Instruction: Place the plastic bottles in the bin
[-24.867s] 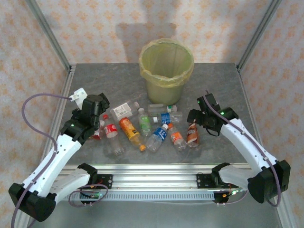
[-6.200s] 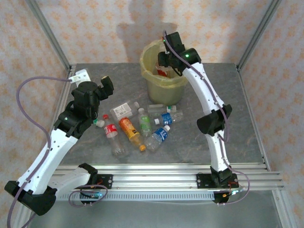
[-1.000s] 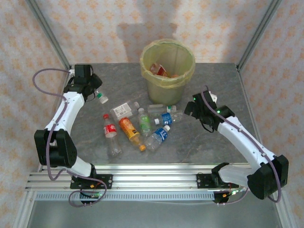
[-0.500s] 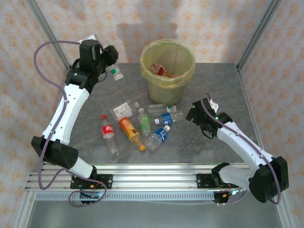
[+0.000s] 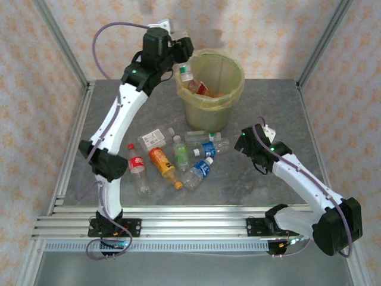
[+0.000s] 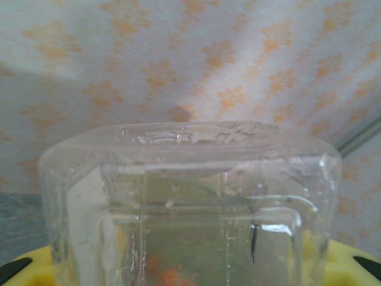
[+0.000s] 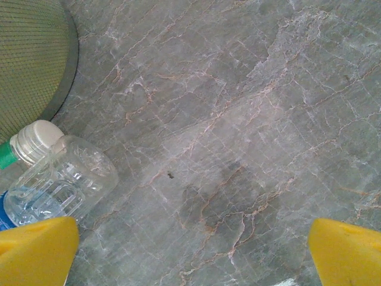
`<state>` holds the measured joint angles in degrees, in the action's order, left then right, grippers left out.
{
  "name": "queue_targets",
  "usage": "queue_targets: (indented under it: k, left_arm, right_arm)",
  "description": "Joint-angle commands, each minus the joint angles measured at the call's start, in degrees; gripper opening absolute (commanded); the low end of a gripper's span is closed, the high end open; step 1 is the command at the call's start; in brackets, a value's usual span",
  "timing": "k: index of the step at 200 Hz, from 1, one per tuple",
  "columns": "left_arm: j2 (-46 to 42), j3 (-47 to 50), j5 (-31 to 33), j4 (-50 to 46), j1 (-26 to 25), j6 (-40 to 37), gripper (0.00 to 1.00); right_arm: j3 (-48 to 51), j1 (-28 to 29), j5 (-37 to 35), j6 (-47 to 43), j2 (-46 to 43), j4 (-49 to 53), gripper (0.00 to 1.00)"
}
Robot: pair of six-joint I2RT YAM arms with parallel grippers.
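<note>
Left arm outstretched, left tool [image 5: 182,58] around a bottle [image 5: 188,78] above the bin [image 5: 237,90]; right tool [image 5: 240,143] wide.

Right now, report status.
Left gripper shut on small clear plastic bottle at rim of round yellow-green bin. Right gripper open. More bottles on grey table. Nothing blocking.

Bare table [image 5: 286,110] lies right of the bottles [image 5: 180,156].

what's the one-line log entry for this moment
left gripper: shut on small clear plastic bottle, above rim of round yellow-green-lined bin | right gripper: open, low over grey table
</note>
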<state>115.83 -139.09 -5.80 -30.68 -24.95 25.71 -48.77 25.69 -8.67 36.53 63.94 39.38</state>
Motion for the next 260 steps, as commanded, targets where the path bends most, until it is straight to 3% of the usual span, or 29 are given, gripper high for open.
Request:
queue_targets:
  k: [1, 37, 71, 125, 202, 260]
  left_arm:
    - [3.74, -7.48, -3.51, -0.60, -2.39, -3.68, 0.38]
    - [10.54, -14.72, -6.44, 1.56, -5.07, -6.80, 0.38]
    - [13.09, -14.92, -9.49, 5.83, -6.37, -10.03, 0.38]
    - [15.37, -14.93, -9.52, 4.77, -7.21, -15.59, 0.39]
    - [18.26, -15.04, -0.36, 3.50, -7.29, -22.63, 0.41]
    - [20.71, -15.30, 5.77, 6.67, -6.76, -27.91, 0.49]
  right_arm:
    - [0.87, 0.05, -1.75, 1.00, -0.34, -0.84, 0.99]
    - [0.87, -0.03, -1.45, 1.25, -0.18, -0.38, 0.99]
    - [1.29, -0.01, -0.84, 1.30, -0.15, -1.05, 0.99]
    - [-0.46, 0.02, -0.42, 0.12, 0.65, -0.79, 0.99]
    - [-0.29, -0.03, -0.47, 0.34, 0.74, -0.70, 0.99]
    - [-0.18, 0.00, 0.14, 0.64, 0.66, -0.60, 0.99]
